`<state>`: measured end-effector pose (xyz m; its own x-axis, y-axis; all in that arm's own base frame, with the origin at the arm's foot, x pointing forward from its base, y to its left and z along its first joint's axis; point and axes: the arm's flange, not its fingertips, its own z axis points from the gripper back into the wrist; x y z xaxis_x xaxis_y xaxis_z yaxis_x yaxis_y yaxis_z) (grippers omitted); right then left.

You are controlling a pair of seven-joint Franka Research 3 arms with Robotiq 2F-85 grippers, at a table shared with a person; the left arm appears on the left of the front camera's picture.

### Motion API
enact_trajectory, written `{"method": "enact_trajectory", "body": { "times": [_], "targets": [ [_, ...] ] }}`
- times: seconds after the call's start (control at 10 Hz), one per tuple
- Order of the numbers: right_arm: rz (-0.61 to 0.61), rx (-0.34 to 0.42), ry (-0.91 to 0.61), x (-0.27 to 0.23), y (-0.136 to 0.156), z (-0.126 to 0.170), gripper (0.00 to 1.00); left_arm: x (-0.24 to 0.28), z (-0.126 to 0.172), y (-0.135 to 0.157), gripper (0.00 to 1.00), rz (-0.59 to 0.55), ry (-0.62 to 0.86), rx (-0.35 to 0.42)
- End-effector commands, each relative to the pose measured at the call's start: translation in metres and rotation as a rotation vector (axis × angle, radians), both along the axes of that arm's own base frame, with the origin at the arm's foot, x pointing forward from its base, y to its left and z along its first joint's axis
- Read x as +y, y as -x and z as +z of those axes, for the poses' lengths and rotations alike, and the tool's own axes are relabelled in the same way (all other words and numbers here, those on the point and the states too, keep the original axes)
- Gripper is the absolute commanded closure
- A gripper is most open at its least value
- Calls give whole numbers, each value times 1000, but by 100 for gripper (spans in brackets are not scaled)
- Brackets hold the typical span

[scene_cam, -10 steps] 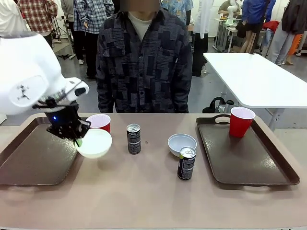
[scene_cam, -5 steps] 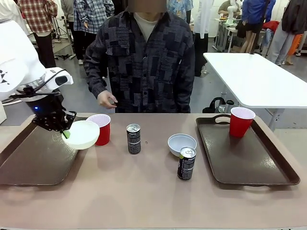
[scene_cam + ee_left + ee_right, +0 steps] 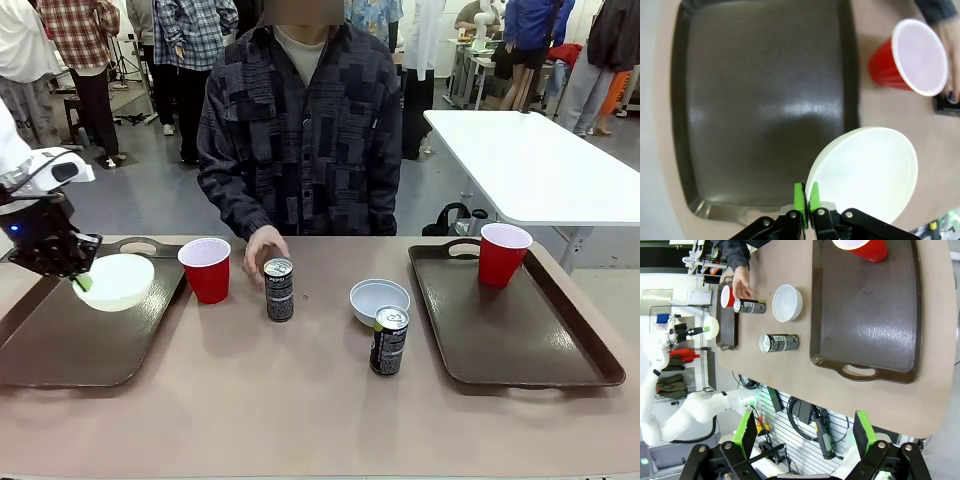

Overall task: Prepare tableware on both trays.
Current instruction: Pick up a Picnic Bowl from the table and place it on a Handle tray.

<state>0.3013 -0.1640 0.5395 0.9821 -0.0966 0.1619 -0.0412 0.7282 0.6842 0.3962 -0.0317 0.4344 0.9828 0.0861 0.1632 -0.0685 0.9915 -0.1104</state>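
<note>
Tableware: two red plastic cups, two black drink cans, two round white bowls.
Trays: two, dark brown plastic; left tray, right tray bearing one cup.
Left gripper: clamped on creamy bowl over left tray.
Right gripper: spread, empty.

Tan tabletop spans front view. Person stands at far edge, dark patchwork shirt over pale tee. Behind, to right: white table, separate from tabletop; black bag with loop handle beside its near corner. Grey floor beyond. Bystanders farther back: one in blue plaid shirt, one in red plaid shirt. Right wrist view: black cables hang against slatted panel beside tabletop edge.
</note>
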Motion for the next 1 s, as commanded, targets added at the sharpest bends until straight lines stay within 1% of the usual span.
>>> {"method": "enact_trajectory", "body": {
  "times": [0.0, 0.1, 0.3, 0.4, 0.5, 0.7, 0.8, 0.9],
  "targets": [
    [-1, -3, -2, 0, -1, -1, 0, 18, -8, -13, 100, 24, -21, 30],
    [-1, -3, -2, 0, -1, -1, 0, 33, -10, -20, 100, 42, -38, 43],
    [-1, -3, -2, 0, -1, -1, 0, 53, -12, -23, 100, 90, -59, 60],
    [-1, -3, -2, 0, -1, -1, 0, 51, -9, -15, 100, 66, -67, 63],
    [-1, -3, -2, 0, -1, -1, 0, 48, -17, -18, 100, 79, -38, 48],
    [-1, -3, -2, 0, -1, -1, 0, 48, -17, -18, 100, 79, -38, 48],
    [-1, -3, -2, 0, -1, -1, 0, 51, -16, -18, 96, 78, -47, 54],
    [-1, -3, -2, 0, -1, -1, 0, 51, -22, -19, 96, 102, -17, 40]
  ]
}}
